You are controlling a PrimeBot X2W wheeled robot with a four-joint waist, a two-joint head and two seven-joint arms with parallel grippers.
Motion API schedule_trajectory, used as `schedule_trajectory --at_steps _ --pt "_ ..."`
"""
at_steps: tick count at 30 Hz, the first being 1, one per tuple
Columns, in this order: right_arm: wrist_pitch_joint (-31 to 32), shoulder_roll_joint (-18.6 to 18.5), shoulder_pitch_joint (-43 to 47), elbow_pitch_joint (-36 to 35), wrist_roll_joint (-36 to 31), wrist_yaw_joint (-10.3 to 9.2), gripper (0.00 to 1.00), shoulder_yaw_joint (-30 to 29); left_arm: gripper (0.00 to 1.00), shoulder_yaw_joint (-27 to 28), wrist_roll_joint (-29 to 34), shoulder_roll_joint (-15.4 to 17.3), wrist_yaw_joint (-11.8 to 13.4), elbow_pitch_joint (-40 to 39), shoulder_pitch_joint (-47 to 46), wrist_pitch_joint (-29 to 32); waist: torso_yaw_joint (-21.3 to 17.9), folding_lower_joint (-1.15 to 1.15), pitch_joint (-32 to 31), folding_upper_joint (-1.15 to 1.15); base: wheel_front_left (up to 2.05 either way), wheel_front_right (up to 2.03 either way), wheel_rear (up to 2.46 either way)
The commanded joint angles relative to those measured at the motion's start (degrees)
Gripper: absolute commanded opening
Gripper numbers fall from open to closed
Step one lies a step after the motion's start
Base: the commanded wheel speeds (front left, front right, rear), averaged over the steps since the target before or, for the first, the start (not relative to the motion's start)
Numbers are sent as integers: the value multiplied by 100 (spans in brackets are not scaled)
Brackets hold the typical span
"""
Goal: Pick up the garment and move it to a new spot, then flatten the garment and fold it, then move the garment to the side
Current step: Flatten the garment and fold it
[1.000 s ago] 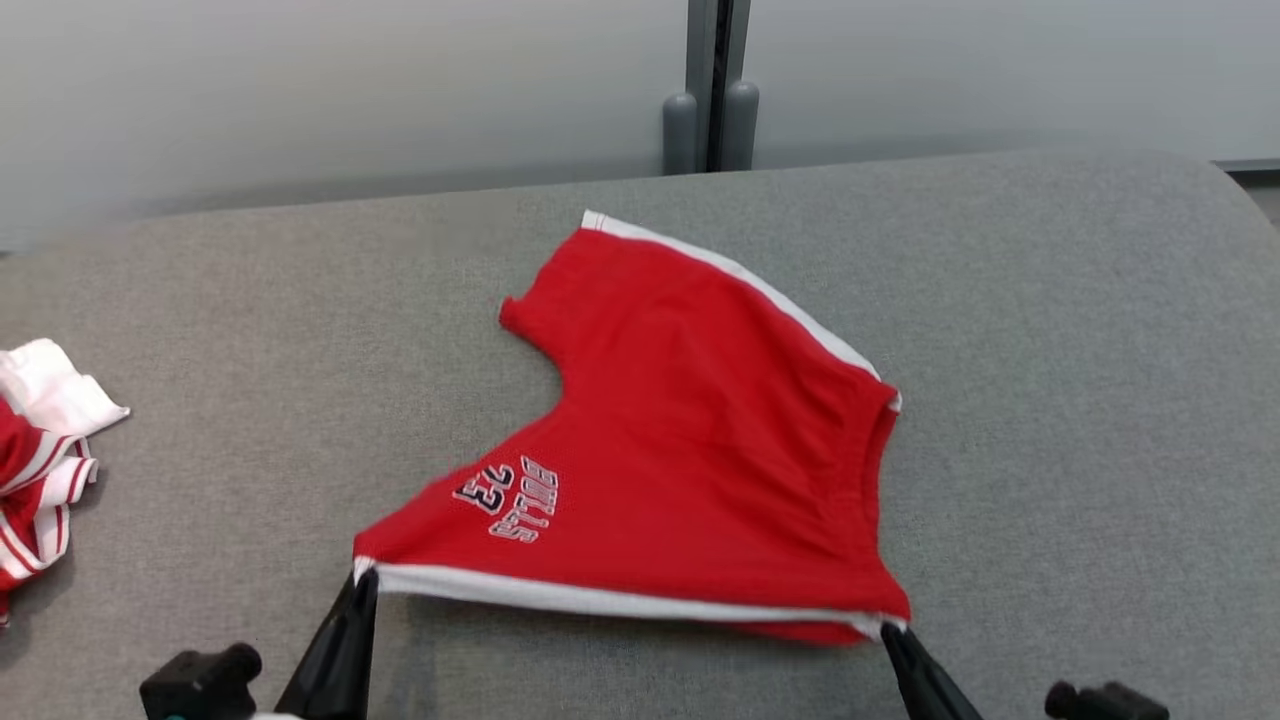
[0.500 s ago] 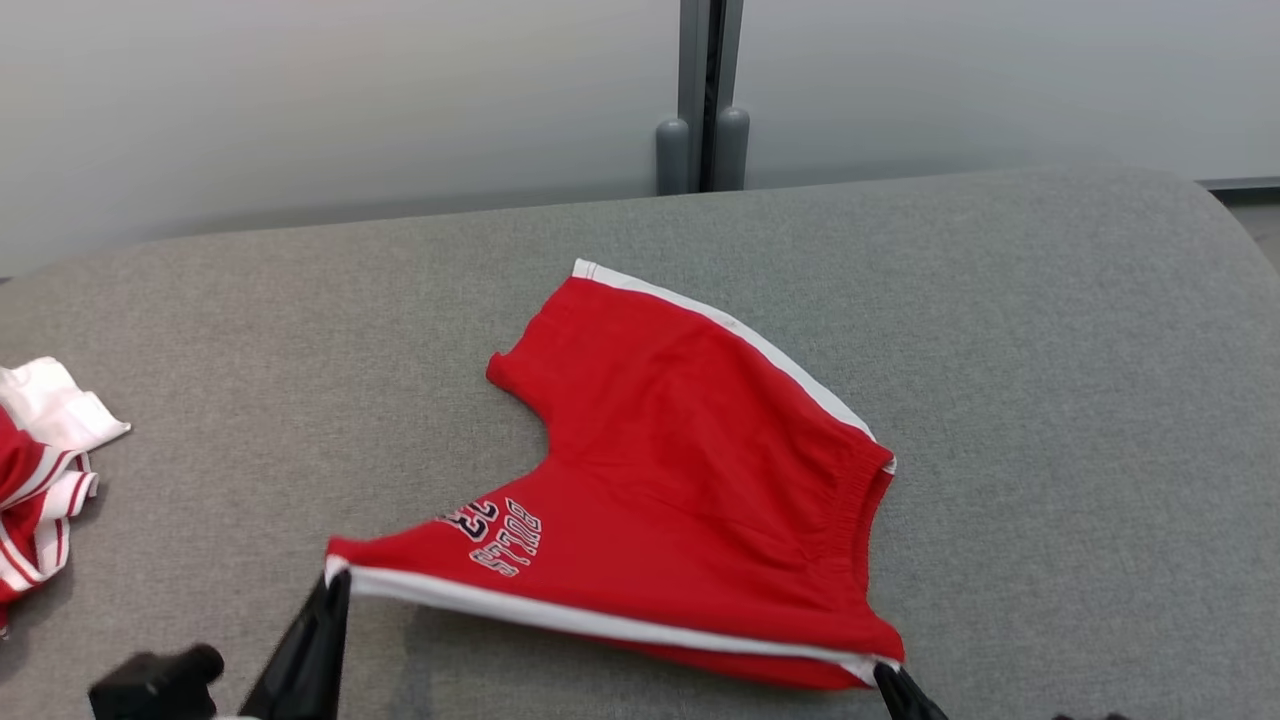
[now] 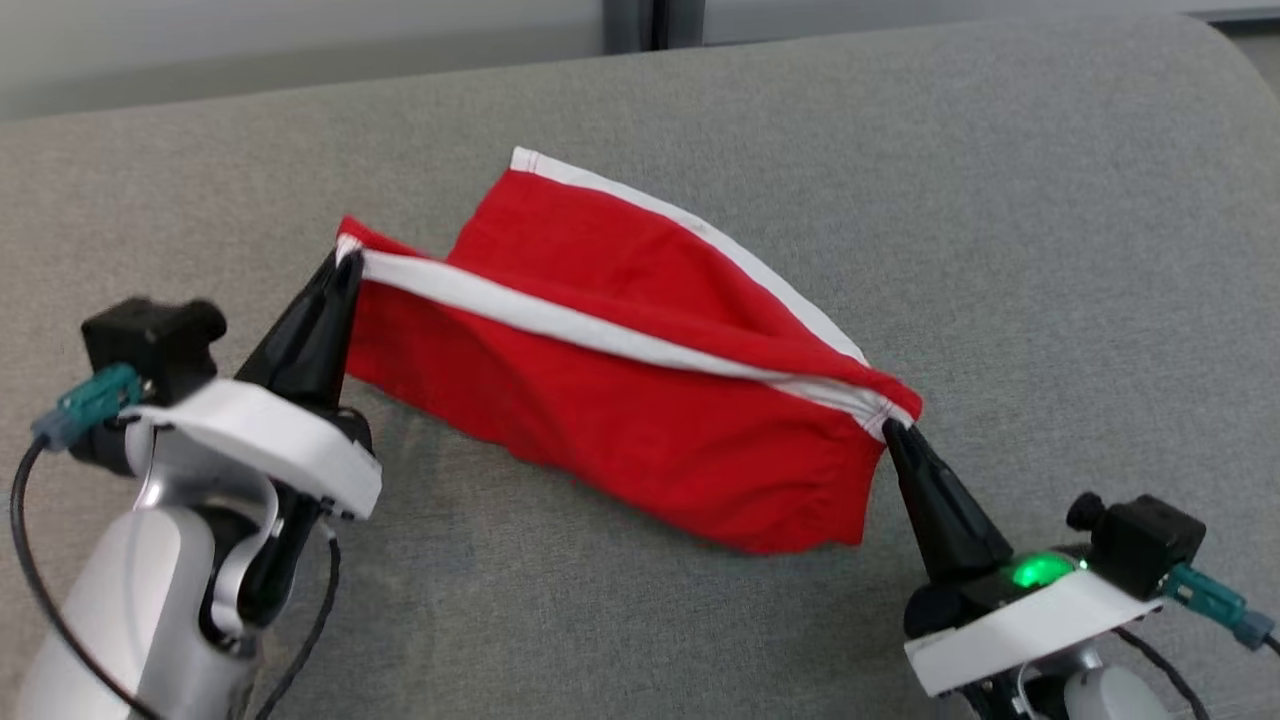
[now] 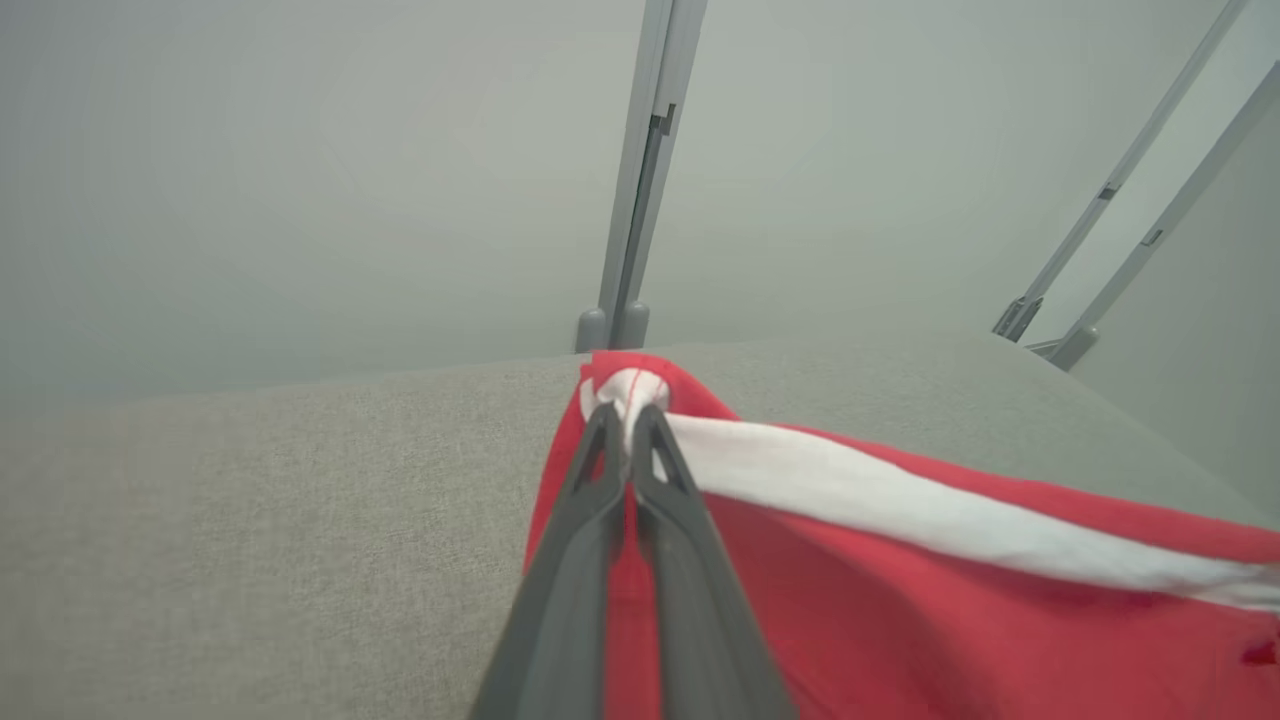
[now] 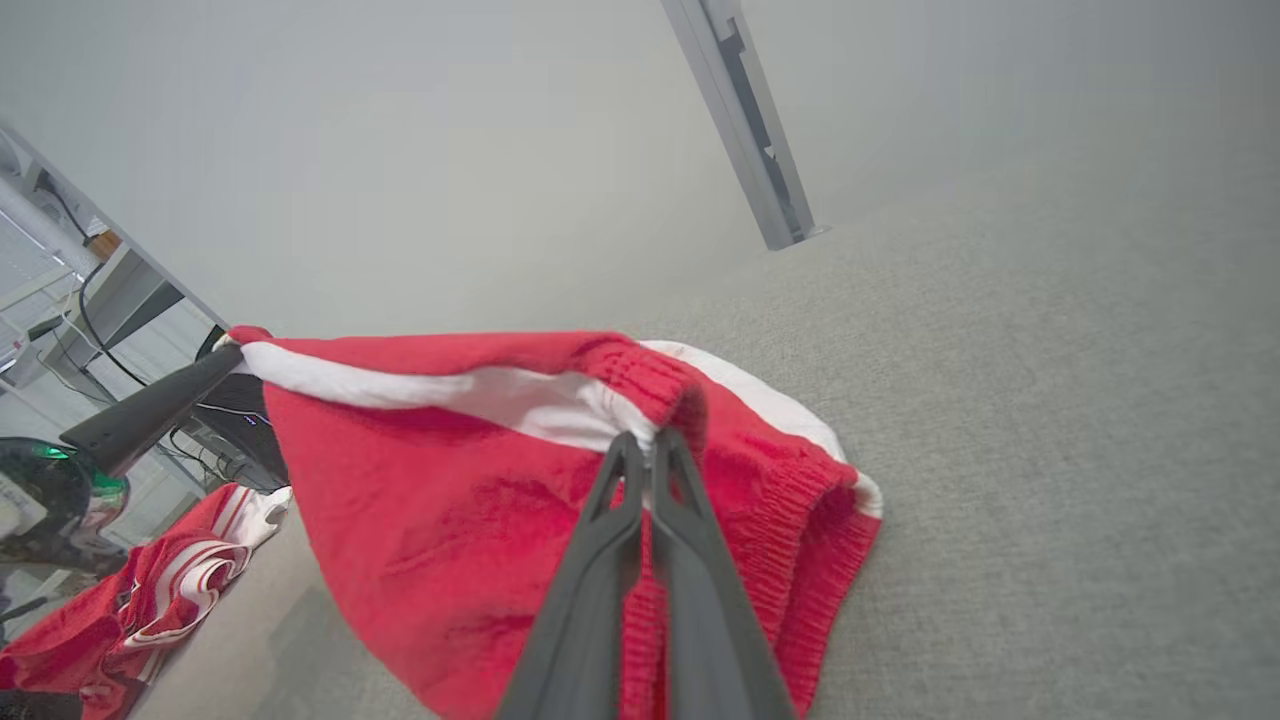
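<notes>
your left gripper (image 3: 345,262) and right gripper (image 3: 890,430) are both clamped on the red shorts (image 3: 620,430), one at each end of the white stripe (image 3: 600,337). that holds the edge taut above mid grey table (image 3: 1050,250) with the far half resting on it, probably so the fold lands clean.

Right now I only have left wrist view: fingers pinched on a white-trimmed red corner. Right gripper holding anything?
Observer: Yes, the right gripper is shut on the waistband corner of the shorts, the stripe's other end.
Operator: Shorts off the surface?
Observer: Partly. The held edge is raised, running up to the left gripper; the far leg lies on the grey cushion.
Operator: Anything else around?
Observer: A second red-and-white garment lies bunched off to the robot's left.
</notes>
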Motion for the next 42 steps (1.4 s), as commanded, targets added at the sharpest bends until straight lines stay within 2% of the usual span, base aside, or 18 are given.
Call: schedule_trajectory --at_steps 1,8,9,12,18,26,27,28,29,30,31,32,37,38,42 --pt "-75 -23 -97 20 24 1 0 -8 0 -12 33 -23 -42 68 -154 -11 -148 0 374 0 0 0 0" --pt "-343 -29 -814 469 233 1 0 -180 0 -450 154 -439 -469 1562 -1890 -18 -72 0 991 0 0 0 0" --pt "-398 -26 -997 581 335 1 0 -192 0 -524 186 -571 -552 2012 -2348 -64 -86 0 1142 0 0 0 0" --pt "-482 -9 -1320 770 438 1 0 -165 0 -587 212 -692 -639 2738 -2900 -120 -135 0 1312 0 0 0 0" --pt "-609 20 -1797 1087 690 1 0 41 0 -690 237 -909 -782 3866 -3726 -380 -278 0 1545 0 0 0 0" --pt "-754 -27 -2058 1429 834 0 0 161 0 -823 157 -1108 -910 5004 -4311 -717 -385 0 1606 0 0 0 0" --pt "-772 -34 -2072 1460 852 0 0 179 11 -833 126 -1116 -931 5114 -4341 -753 -399 0 1602 0 0 0 0" --pt "-777 -44 -2086 1482 860 0 0 201 47 -844 107 -1120 -950 5232 -4375 -789 -408 0 1596 0 0 0 0" --pt "-785 -57 -2095 1505 853 0 10 211 100 -862 79 -1120 -952 5320 -4410 -832 -418 0 1589 0 0 0 0" --pt "-802 -67 -2095 1518 852 2 62 228 100 -880 70 -1112 -961 5399 -4430 -909 -423 0 1569 0 0 0 0" --pt "-815 -86 -2070 1542 837 1 97 242 100 -895 65 -1115 -972 5458 -4421 -990 -423 0 1542 0 0 0 0" --pt "-831 -120 -2026 1583 785 1 100 239 100 -920 66 -1108 -980 5507 -4388 -1098 -420 0 1508 0 0 0 0" --pt "-892 -195 -1799 1587 496 1 100 183 100 -971 14 -1067 -999 5512 -3956 -1851 -372 0 1259 0 0 0 0" --pt "-892 -195 -1799 1587 496 1 100 183 100 -971 14 -1067 -999 5512 -3956 -1851 -372 0 1259 0 0 0 0" --pt "-926 -246 -1523 1433 -16 1 100 -86 100 -947 168 -964 -918 5175 -3561 -2266 -246 0 1053 0 0 0 0"
